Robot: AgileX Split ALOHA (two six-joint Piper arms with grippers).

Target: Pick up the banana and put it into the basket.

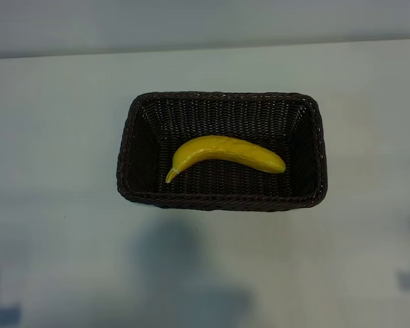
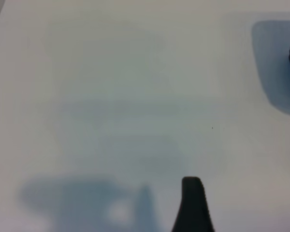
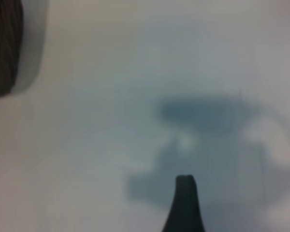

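Yellow banana (image 1: 225, 154) lies inside dark wicker basket (image 1: 222, 202).

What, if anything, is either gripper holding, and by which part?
Nothing is held. The banana lies loose inside the basket; no gripper touches it.

Dark woven wicker basket (image 1: 222, 199), smooth glossy yellow banana (image 1: 225, 154), matt pale table (image 1: 61, 137)
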